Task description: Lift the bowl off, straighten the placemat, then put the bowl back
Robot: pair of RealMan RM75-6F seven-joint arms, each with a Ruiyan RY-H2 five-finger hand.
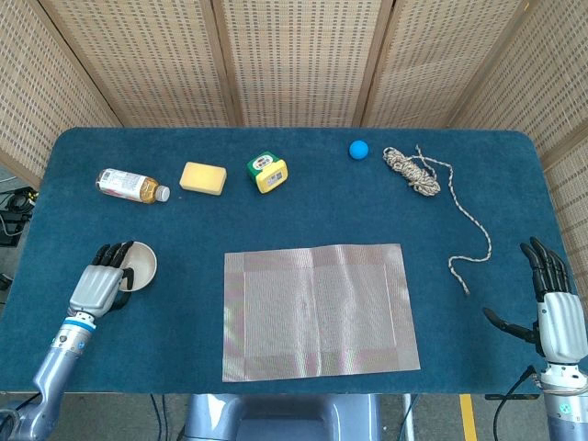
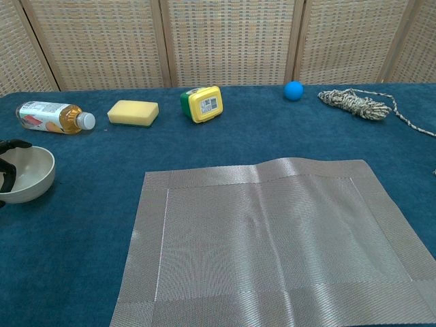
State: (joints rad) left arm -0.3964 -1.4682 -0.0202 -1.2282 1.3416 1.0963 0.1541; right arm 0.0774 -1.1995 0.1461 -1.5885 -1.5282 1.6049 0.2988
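Two hands appear at the near table edge. Left hand grips the bowl at its near rim, fingers hooked over the lip; the bowl sits on the blue table, well left of the placemat. Right hand is empty, fingers spread, upright at the far right. The placemat lies roughly square, with a slight ridge along its far edge visible in the chest view. Risk, as judged: a rim-only grip may let the bowl tilt or slip in transit; setting it down with a sideways drag could skew or wrinkle the mat; an off-centre landing would leave the bowl half on cloth.
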